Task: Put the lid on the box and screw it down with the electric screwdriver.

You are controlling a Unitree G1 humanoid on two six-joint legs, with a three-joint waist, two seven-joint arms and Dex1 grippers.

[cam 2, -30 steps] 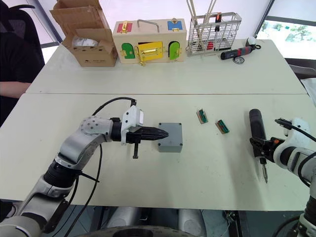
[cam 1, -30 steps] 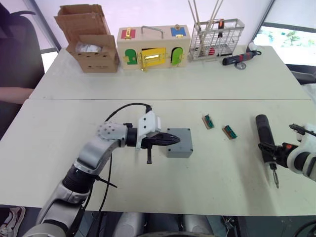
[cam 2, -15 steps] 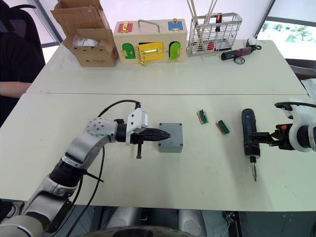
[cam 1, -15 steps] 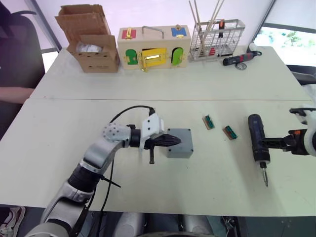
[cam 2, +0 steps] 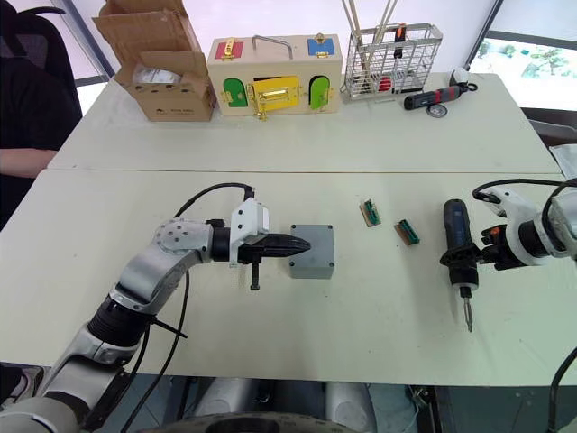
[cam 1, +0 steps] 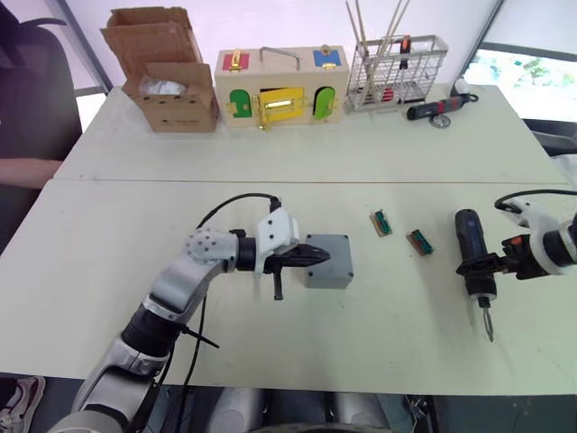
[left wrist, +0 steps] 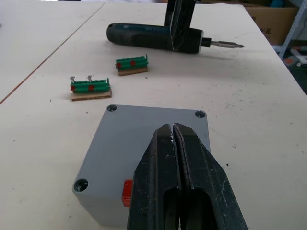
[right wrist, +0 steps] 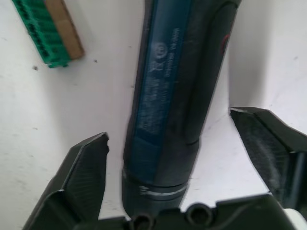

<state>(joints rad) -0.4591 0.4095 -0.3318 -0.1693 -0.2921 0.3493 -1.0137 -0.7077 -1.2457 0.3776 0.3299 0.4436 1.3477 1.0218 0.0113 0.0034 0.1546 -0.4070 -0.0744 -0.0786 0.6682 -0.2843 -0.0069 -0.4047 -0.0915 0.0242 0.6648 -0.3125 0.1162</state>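
Note:
The grey box [cam 1: 325, 277] stands mid-table with the lid [left wrist: 153, 139] lying flat on top of it, corner screw holes showing and a red mark on one side. My left gripper [cam 1: 323, 257] is shut, its tips resting over the middle of the lid. At the right lies the electric screwdriver [cam 1: 471, 242], bit pointing toward the table's front edge. My right gripper [right wrist: 169, 125] is open and straddles the screwdriver's lower body, one finger on each side with a gap at both.
Two green terminal blocks [cam 1: 380, 222] [cam 1: 418, 241] lie between box and screwdriver. Along the far side stand a cardboard box [cam 1: 167, 81], a wooden box with coloured doors [cam 1: 279, 86], a wire rack [cam 1: 397, 70] and a black-and-red hand tool [cam 1: 439, 106].
My right gripper has come in around the screwdriver, which has shifted slightly to the left. The left gripper stays shut on top of the lid, almost unmoved.

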